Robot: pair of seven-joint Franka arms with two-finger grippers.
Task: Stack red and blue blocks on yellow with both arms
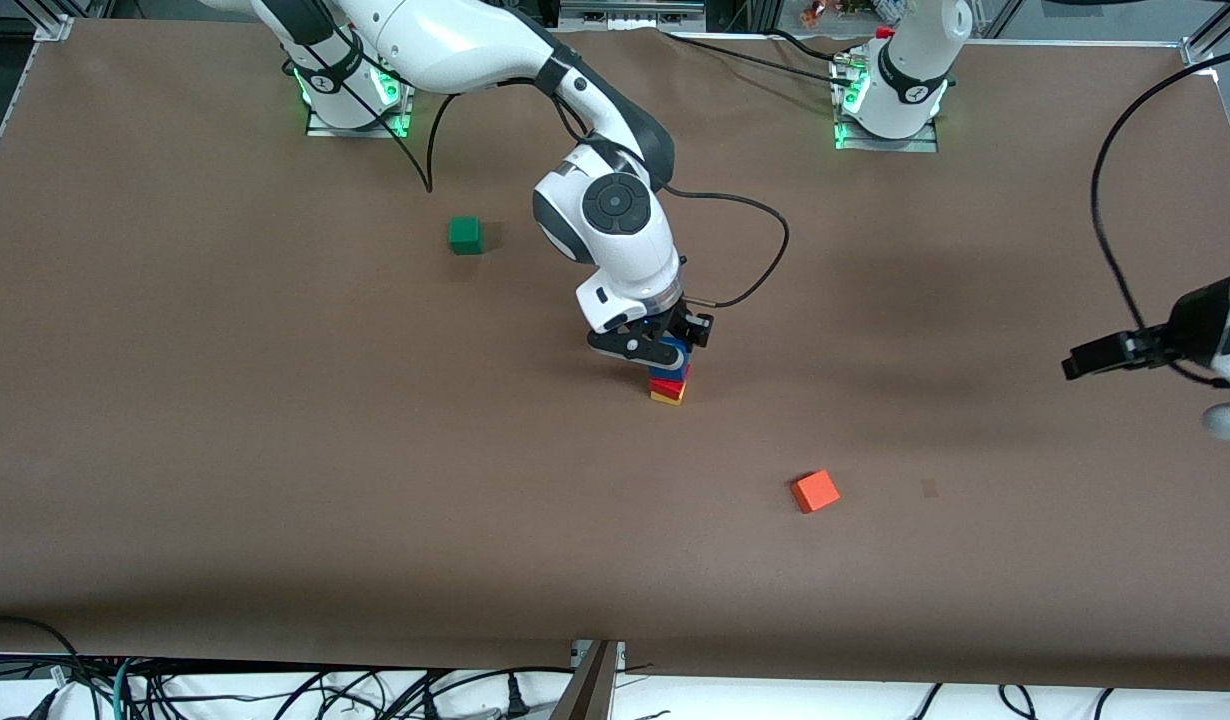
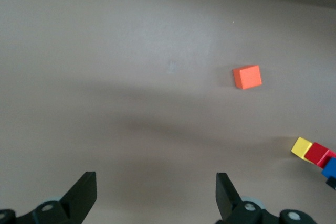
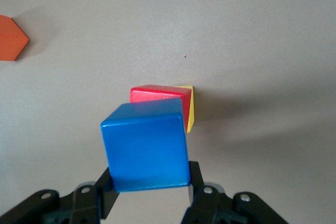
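At the middle of the brown bench (image 1: 225, 420), the right tool (image 1: 667, 352) pinches the blue block (image 1: 678, 358) between its two fingers, directly above the red block (image 1: 667, 384), which sits on the yellow block (image 1: 666, 397). From the front the three cubes read as one short column, blue at the top; whether the blue block already rests on the red one or hangs just over it cannot be told. The right wrist view shows the blue block (image 3: 145, 147) clamped at its sides, with the red block (image 3: 156, 95) and a sliver of the yellow block (image 3: 189, 109) beneath it. The left tool (image 1: 1095, 357) waits in the air over the left arm's end of the bench, well apart from the stack, its fingers (image 2: 81, 195) spread wide and holding nothing. An orange-red cube (image 1: 815, 491) lies on the bench between the two tools, nearer to the front camera than the stack. A green cube (image 1: 465, 235) sits alone toward the right arm's base, farther from the front camera than the stack.
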